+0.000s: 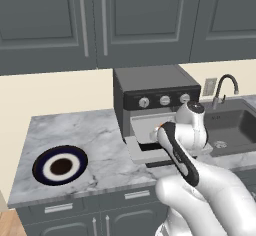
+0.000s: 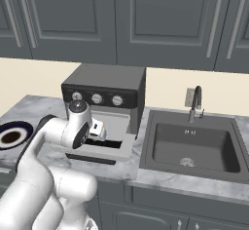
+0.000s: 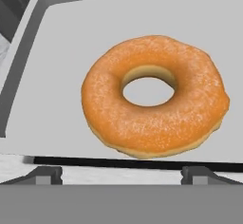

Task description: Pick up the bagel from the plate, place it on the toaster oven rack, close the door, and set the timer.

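Bagel lies flat on rack, hole upward, seemingly

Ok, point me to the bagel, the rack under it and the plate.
bagel (image 3: 154,123), hand view, near side of ring
toaster oven rack (image 3: 61,76), hand view, bare shelf beside bagel
plate (image 1: 75,156), left base view, navy rim

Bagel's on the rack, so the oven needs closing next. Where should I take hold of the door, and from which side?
Judging by the base views, the door hangs open, flat in front of the toaster oven. Best to catch its front edge, farthest from the hinge, coming from below and lifting. The gripper is open above the bagel and must back out first.
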Available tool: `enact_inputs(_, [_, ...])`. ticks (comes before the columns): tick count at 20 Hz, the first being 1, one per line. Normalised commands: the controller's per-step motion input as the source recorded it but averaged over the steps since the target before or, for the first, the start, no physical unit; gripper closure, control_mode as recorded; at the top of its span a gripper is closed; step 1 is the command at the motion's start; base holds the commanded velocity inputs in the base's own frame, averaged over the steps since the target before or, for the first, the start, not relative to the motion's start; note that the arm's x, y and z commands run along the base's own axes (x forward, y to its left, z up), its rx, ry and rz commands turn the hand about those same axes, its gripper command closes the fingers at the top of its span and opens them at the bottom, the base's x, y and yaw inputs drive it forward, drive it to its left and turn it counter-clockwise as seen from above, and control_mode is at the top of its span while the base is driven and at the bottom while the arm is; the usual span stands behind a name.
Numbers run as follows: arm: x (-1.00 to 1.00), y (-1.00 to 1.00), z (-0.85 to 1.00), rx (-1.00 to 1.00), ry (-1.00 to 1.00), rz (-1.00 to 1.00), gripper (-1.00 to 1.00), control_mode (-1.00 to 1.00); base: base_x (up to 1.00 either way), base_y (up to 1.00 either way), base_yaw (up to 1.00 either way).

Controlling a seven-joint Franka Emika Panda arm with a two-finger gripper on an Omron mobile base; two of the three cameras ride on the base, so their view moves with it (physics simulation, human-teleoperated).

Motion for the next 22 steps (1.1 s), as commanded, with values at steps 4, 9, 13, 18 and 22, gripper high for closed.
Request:
enact_inputs(4, [0.57, 0.04, 0.0, 0.0, 0.03, 0.01, -1.0, -1.0, 0.0, 0.0, 0.0])
enact_inputs(9, [0.5, 0.02, 0.0, 0.0, 0.01, 0.01, -1.0, -1.0, 0.0, 0.0, 0.0])
enact_inputs(13, [0.68, 0.07, 0.0, 0.0, 0.01, 0.01, -1.0, -1.0, 0.0, 0.0, 0.0])
enact_inputs(18, [0.57, 0.1, 0.0, 0.0, 0.0, 0.02, -1.0, -1.0, 0.0, 0.0, 0.0])
enact_inputs(22, [-0.15, 0.03, 0.02, 0.0, -0.02, 0.04, -1.0, -1.0, 0.0, 0.0, 0.0])
